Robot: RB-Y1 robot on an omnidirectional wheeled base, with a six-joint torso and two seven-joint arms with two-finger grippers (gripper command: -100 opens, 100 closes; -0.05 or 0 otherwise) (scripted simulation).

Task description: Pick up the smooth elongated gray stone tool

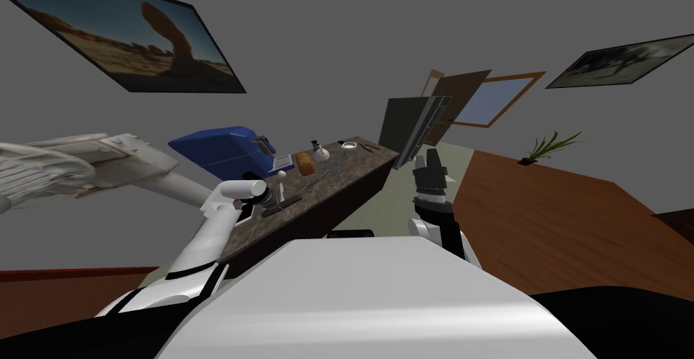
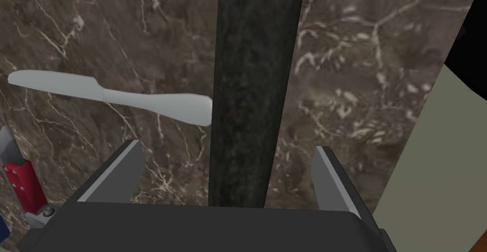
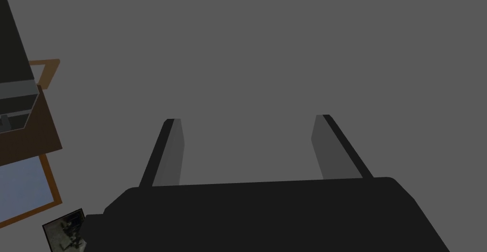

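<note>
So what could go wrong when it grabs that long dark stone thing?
The left gripper is open astride the dark stone tool. It looks smooth and rounded, so the thin fingers might let it roll or slip. The white knife has one end right at the tool, so lifting could nudge it. The countertop ends close by on the other side.

The stone tool (image 2: 257, 92) is dark grey — the counter (image 2: 380, 49) brown (white-veined).

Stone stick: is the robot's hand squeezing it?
No, the fingers of the left gripper stand open on each side of the stone stick.
</note>
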